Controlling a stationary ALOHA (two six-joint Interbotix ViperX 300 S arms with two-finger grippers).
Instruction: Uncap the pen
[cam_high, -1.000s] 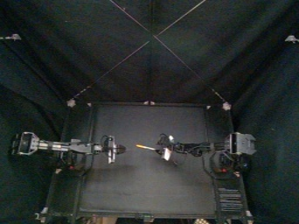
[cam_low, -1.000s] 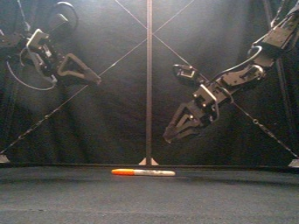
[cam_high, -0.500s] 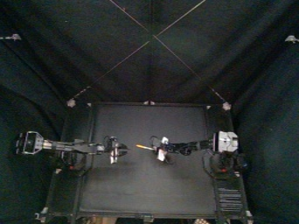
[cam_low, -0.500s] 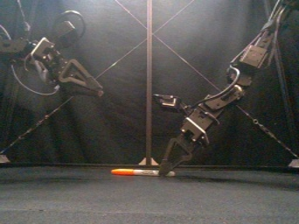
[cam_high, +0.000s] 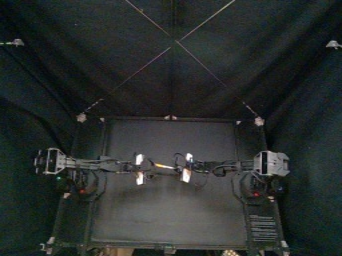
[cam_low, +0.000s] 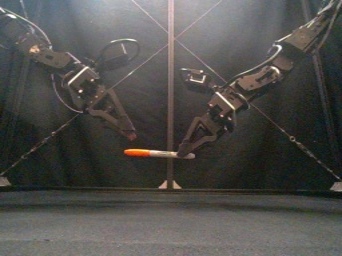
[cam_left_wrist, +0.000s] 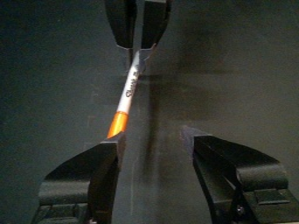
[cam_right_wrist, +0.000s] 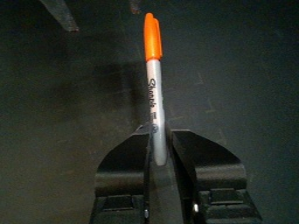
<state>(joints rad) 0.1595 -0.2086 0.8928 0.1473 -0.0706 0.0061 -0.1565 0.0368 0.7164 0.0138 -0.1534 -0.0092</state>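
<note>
Front view — right gripper (cam_low: 189, 149) clenched on pen (cam_low: 166, 154), left gripper (cam_low: 124, 131) agape — near orange cap (cam_low: 136, 153).

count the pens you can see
1. The pen hangs level above the table. The right gripper is shut on its white end, and its orange cap points toward the open left gripper. None seems hidden.

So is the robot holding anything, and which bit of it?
Yes. The right pincer holds the pen in the air by its white back end, away from the orange cap. The left pincer is open and holds nothing.
</note>
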